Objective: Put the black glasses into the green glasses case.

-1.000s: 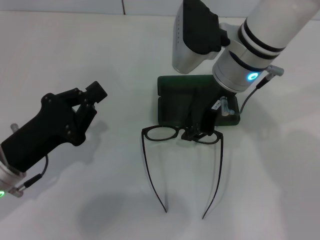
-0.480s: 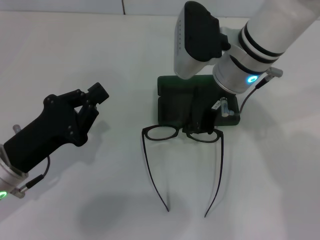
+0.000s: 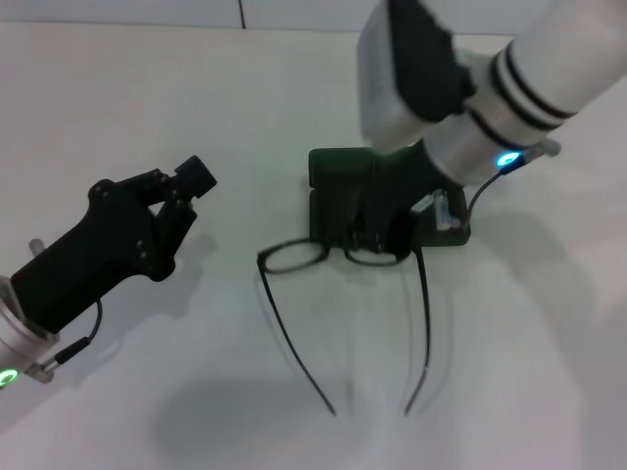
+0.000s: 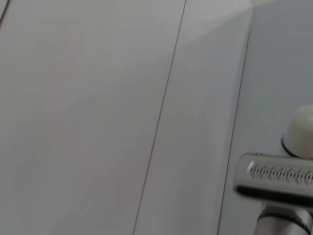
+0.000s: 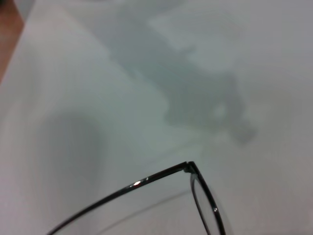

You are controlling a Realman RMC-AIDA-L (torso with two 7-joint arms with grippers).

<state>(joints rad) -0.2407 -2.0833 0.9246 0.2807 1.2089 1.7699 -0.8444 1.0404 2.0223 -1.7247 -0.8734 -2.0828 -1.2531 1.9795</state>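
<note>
The black glasses (image 3: 294, 257) hang level just above the white table (image 3: 147, 88), temple arms pointing towards me. My right gripper (image 3: 377, 245) is shut on their frame at the right-hand lens, next to the bridge. The right wrist view shows one frame corner with its temple arm (image 5: 188, 167) and a shadow below it. The green glasses case (image 3: 338, 186) lies directly behind the glasses, its right part hidden under my right arm; I cannot tell how its lid stands. My left gripper (image 3: 186, 191) hovers at the left, well apart from both.
A seam line (image 3: 241, 14) runs across the table's far edge. The left wrist view shows only pale surfaces and part of a white and grey arm (image 4: 279, 181).
My right gripper has moved left and towards the case with the glasses. The frame now reaches the case's near edge and the temple tips have barely moved. The left arm has edged forward slightly.
</note>
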